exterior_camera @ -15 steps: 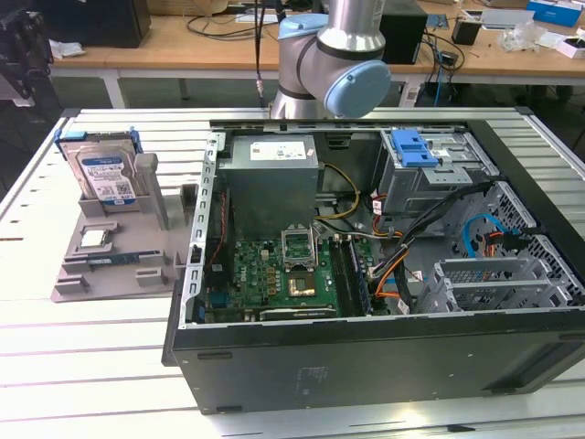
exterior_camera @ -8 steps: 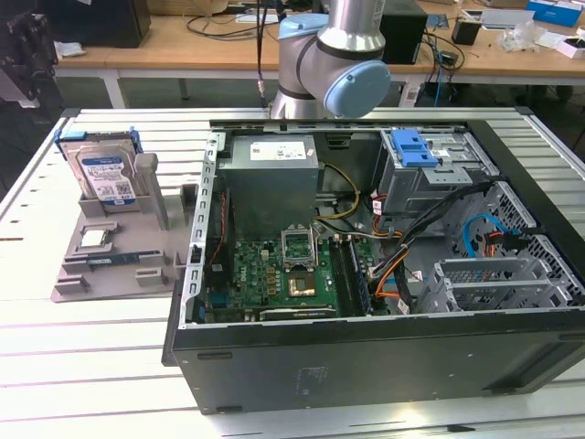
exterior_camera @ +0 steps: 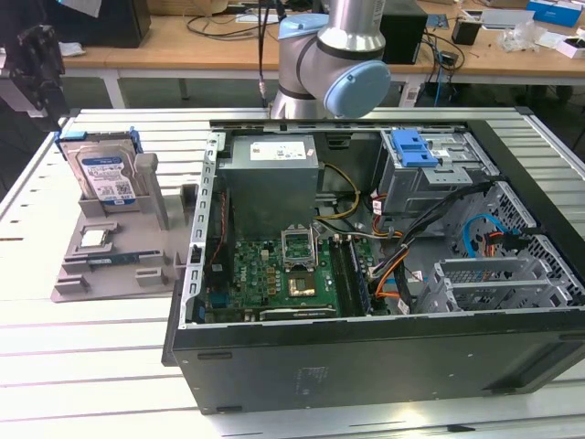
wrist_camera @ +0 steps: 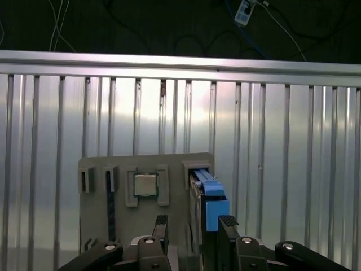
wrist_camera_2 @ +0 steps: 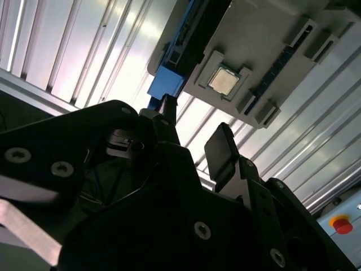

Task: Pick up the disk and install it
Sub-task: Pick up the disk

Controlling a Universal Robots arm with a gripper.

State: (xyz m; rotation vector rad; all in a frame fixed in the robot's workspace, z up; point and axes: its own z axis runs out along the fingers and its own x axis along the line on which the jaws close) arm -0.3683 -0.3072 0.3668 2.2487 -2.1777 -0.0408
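Note:
The disk (exterior_camera: pixel 103 174) is a silver drive with a white-and-blue label in a blue bracket. It stands on edge in a slot of the grey holder (exterior_camera: pixel 110 261) on the exterior view's left. My gripper (exterior_camera: pixel 44 91) hangs dark above and behind it. In the first wrist view the disk (wrist_camera: pixel 211 203) shows edge-on, and my gripper (wrist_camera: pixel 193 228) is open over its blue end, one finger on each side, not touching. The second wrist view shows the gripper (wrist_camera_2: pixel 194 132) open with the blue bracket (wrist_camera_2: pixel 164 84) beyond its fingertips.
An open computer case (exterior_camera: pixel 366 347) lies at the table's middle and right, with a motherboard (exterior_camera: pixel 274 274) and a drive cage holding a blue caddy (exterior_camera: pixel 416 146). The holder also carries a small square chip (wrist_camera: pixel 145 184). A red stop button (wrist_camera_2: pixel 341 224) sits off the table.

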